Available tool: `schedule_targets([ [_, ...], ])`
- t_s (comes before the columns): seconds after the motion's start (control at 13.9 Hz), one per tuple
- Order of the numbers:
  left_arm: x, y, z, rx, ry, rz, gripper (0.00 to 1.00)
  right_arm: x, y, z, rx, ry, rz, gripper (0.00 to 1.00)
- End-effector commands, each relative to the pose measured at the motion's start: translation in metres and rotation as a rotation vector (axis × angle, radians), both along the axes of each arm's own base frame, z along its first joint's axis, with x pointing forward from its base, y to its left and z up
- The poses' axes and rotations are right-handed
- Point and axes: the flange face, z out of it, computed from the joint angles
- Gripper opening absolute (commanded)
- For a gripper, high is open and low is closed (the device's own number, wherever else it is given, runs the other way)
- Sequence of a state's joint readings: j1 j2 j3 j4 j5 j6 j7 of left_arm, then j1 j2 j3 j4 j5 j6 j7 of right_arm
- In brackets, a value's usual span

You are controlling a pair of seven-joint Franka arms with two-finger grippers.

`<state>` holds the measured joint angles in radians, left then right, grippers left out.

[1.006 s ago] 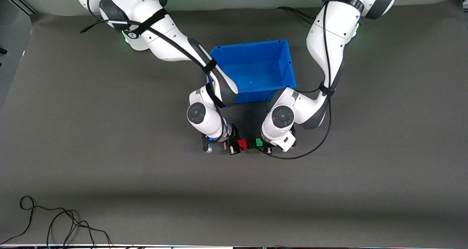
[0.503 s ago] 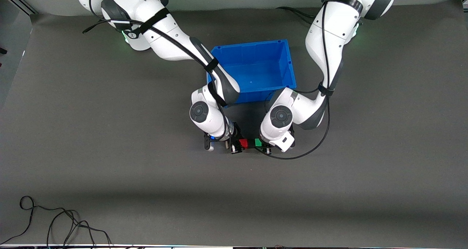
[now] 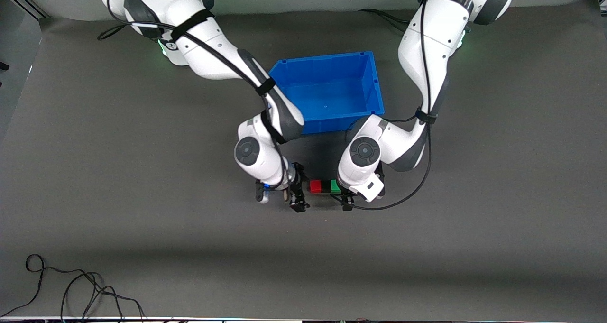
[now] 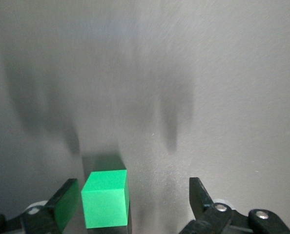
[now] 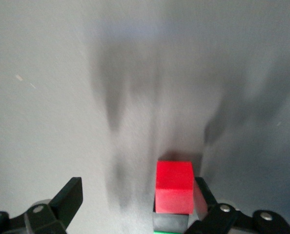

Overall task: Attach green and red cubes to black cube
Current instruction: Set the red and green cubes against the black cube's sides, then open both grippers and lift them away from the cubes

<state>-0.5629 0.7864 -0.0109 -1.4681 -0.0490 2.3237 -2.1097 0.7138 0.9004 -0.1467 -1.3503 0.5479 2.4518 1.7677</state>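
The red cube (image 3: 315,186), the black cube (image 3: 325,187) and the green cube (image 3: 335,186) lie touching in a row on the grey table, the black one in the middle. My right gripper (image 3: 297,198) is open just beside the red cube, toward the right arm's end. In the right wrist view the red cube (image 5: 173,186) lies close to one finger (image 5: 203,195) of my open right gripper (image 5: 135,197), with the black cube (image 5: 170,223) against it. My left gripper (image 3: 347,197) is open at the green cube. In the left wrist view the green cube (image 4: 106,198) sits between the fingers of my open left gripper (image 4: 133,200), close to one finger (image 4: 67,200).
An empty blue bin (image 3: 327,57) stands on the table farther from the front camera than the cubes, between the two arms. A loose black cable (image 3: 71,290) lies at the table's front edge toward the right arm's end.
My right gripper has let go of the red cube and drawn back toward the right arm's end. My left gripper has let go of the green cube and risen a little. The cubes stay in their row.
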Motion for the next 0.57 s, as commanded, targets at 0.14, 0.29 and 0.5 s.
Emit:
schedule_targets([
  [0.14, 0.007, 0.051, 0.086, 0.059, 0.060, -0.205, 1.00, 0.024, -0.058, 0.062, -0.037, 0.055, 0.105, 1.00],
  [0.29, 0.011, 0.080, 0.108, 0.070, 0.071, -0.275, 1.00, 0.032, -0.089, 0.090, -0.067, 0.068, 0.188, 1.00],
  [0.5, 0.010, 0.129, 0.137, 0.080, 0.119, -0.430, 1.00, 0.038, -0.139, 0.138, -0.093, 0.097, 0.318, 1.00],
])
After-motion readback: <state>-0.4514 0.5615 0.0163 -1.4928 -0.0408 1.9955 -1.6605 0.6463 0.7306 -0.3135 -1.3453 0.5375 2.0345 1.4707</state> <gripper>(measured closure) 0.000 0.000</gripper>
